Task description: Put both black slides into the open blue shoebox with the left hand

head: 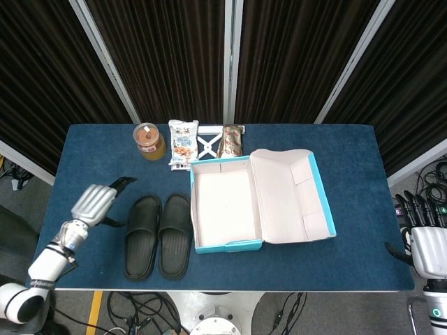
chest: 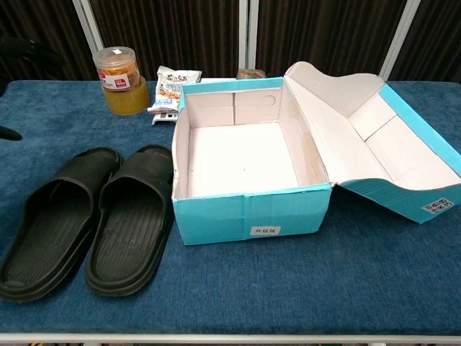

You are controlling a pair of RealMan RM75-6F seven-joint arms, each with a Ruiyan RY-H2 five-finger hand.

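Two black slides lie side by side on the blue table, toes away from me: the left slide (head: 142,236) (chest: 59,220) and the right slide (head: 175,235) (chest: 132,218). Just right of them stands the open blue shoebox (head: 225,204) (chest: 245,169), empty, with its lid (head: 293,194) (chest: 374,137) folded out to the right. My left hand (head: 96,202) hovers over the table a little left of the slides, open, holding nothing. My right hand (head: 426,241) hangs off the table's right edge, fingers spread and empty.
Along the far edge stand an orange jar (head: 149,140) (chest: 120,81), a snack packet (head: 182,144) (chest: 173,88), a small white-and-blue item (head: 207,145) and a brown packet (head: 232,140). Dark curtains close off the back.
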